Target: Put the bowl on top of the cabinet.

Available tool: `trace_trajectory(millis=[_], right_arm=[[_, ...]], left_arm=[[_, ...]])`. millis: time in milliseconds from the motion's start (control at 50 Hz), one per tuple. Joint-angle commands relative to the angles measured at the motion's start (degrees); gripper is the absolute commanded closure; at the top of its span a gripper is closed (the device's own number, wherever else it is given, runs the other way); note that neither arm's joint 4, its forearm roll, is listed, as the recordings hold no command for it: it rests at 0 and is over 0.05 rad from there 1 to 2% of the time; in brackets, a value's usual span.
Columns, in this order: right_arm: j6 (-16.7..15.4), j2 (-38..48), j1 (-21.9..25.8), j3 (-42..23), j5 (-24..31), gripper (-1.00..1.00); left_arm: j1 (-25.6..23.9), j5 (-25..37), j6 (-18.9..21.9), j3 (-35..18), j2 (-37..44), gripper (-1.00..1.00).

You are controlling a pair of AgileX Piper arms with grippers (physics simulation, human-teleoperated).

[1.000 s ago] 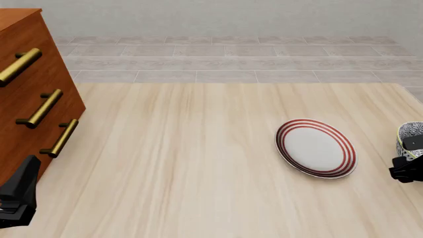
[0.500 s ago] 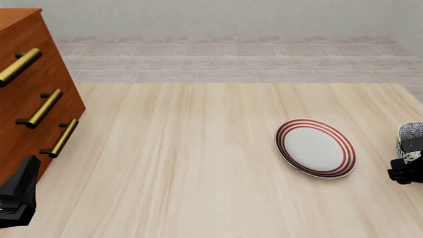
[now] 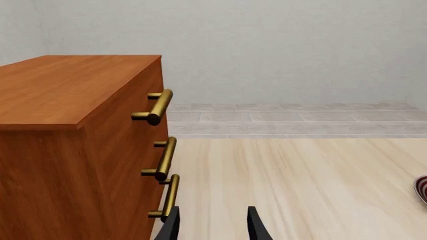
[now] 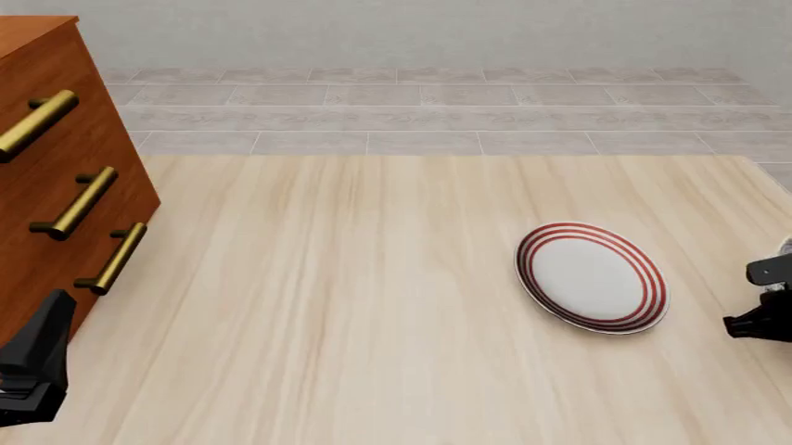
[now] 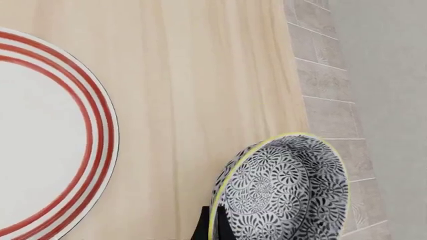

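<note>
**Bowl gripped at the table's far right, cabinet well away on the left**

Your bowl (image 5: 283,192) sits tilted in the right wrist view, its patterned inside facing the camera and its pale yellow rim running down between the dark fingers (image 5: 203,229) of the right gripper (image 5: 212,231), which are closed on that rim. In the front view the bowl itself is almost wholly cut off by the right border; you see only the right gripper (image 4: 761,315) there, low over the table (image 4: 371,297), just to the right of the red-ringed plate (image 4: 591,276). The plate lies flat and apart from the bowl.

The cabinet (image 4: 56,176) stands at the table's left edge, well apart from the bowl, its three brass handles (image 4: 77,202) facing the open tabletop. Your left gripper (image 3: 212,227) rests near the cabinet's lower front corner, beside the lowest handle (image 3: 168,197), its jaws open and holding nothing.
</note>
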Motion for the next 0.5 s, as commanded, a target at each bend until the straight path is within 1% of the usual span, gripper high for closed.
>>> trace_trajectory(millis=[20, 180, 220, 400, 460, 500], right_arm=[[-0.44, -3.94, 1.47, 0.79, 1.09, 1.00], [-1.50, -10.66, 4.08, 2.31, 3.73, 1.00], [-1.03, -12.62, 4.64, 2.15, 5.47, 1.00], [-1.34, -21.50, 8.16, 2.65, 11.50, 1.00], [-1.50, -25.31, 10.10, 2.65, 14.28, 1.00], [-0.75, -28.26, 12.36, 2.49, 16.56, 1.00]], left_arm=[[0.01, -0.19, -0.01, 0.18, 0.02, -1.00], [0.01, -0.47, 0.00, 0.37, 0.09, -1.00], [0.01, -0.44, 0.00, 0.35, 0.08, -1.00], [0.02, -0.61, -0.02, 0.45, 0.18, -1.00], [0.02, -0.56, -0.02, 0.40, 0.18, -1.00], [0.02, -0.54, -0.04, 0.38, 0.19, -1.00]])
